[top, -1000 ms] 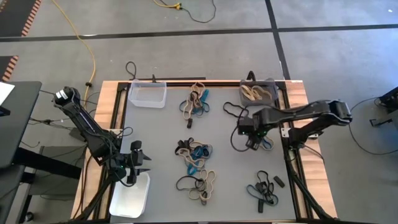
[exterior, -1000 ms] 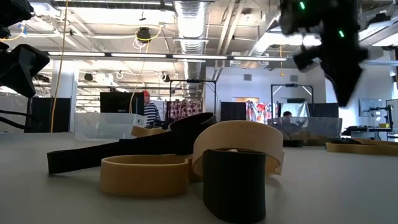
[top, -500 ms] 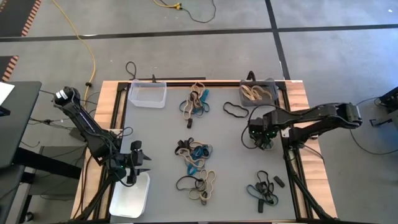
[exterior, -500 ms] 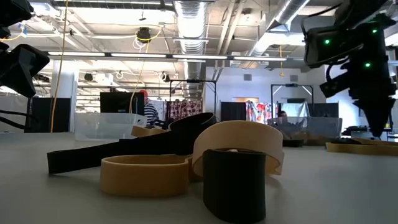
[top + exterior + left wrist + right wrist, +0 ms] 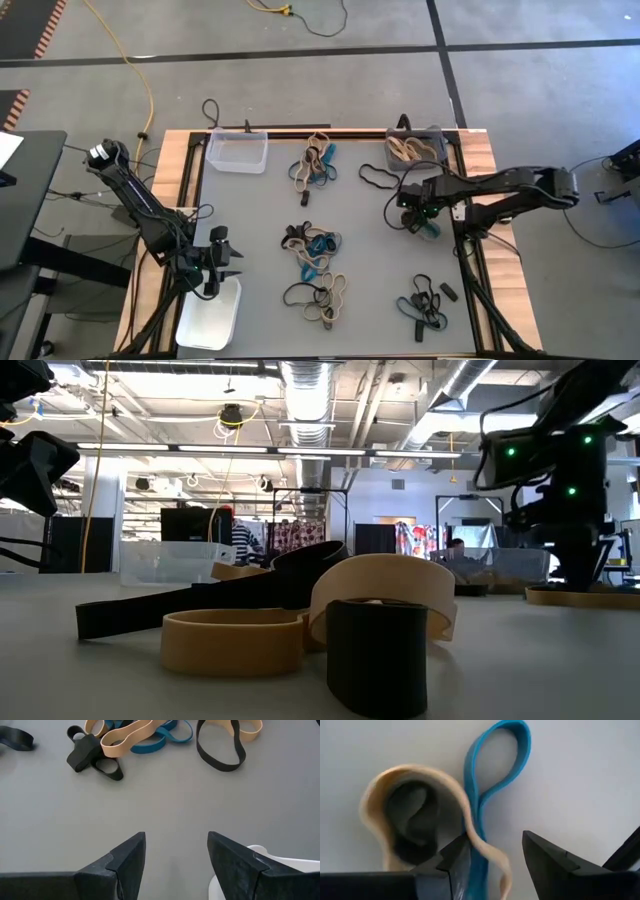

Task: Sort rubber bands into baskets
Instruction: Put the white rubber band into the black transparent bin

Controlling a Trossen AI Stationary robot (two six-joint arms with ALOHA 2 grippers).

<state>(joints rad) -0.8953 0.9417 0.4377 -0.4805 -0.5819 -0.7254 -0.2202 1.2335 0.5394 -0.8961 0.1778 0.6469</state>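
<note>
Right gripper: low over bench, jaws spread astride tan rubber loop and teal rubber loop.
Left gripper: jaws spread, beside white plastic basket.
Dark grey basket: nearby, tan bands inside.

Bare grey table lies open between the left gripper and the central rubber bands. Near the right gripper, a tan band and a teal band crowd its fingers.

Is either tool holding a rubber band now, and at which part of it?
No. The right tool stands open over a tan band and a blue band; the left tool is open and empty.
</note>
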